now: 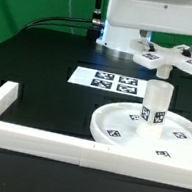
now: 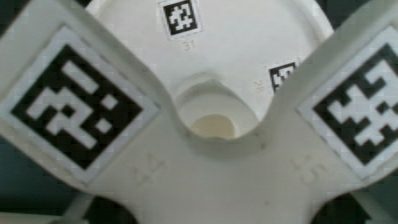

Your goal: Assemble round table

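Alignment decides this step: the tool, clamped on the cross-shaped piece at upper right of the exterior view, hangs just above the upright leg on the round disc, lower right. Centre its central peg over the leg, then descend straight and level.

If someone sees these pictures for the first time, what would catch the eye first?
The cross-shaped piece hangs in the gripper, just above the short leg that stands upright on the round disc at the exterior view's right. In the wrist view its two big tags fill the picture.
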`<control>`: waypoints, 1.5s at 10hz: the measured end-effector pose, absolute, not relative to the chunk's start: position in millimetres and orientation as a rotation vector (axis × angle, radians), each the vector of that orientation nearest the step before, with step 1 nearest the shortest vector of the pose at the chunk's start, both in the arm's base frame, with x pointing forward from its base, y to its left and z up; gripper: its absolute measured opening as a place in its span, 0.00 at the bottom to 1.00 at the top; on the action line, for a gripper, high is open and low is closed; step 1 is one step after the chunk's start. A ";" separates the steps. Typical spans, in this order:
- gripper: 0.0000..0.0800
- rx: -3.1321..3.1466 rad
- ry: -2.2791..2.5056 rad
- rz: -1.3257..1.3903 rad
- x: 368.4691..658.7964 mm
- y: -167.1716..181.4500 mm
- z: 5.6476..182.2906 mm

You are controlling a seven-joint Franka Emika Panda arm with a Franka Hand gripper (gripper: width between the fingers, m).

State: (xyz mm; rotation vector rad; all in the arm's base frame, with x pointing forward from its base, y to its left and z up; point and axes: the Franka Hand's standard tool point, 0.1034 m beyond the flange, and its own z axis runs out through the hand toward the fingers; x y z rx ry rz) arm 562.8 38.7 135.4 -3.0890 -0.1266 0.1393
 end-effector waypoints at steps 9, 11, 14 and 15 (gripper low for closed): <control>0.56 -3.093 -0.136 0.152 561.2 37.7 113.5; 0.56 -3.095 -0.136 0.146 561.5 37.2 106.7; 0.56 -3.098 -0.136 0.115 564.6 36.9 105.2; 0.56 -3.099 -0.136 0.103 565.8 36.9 105.4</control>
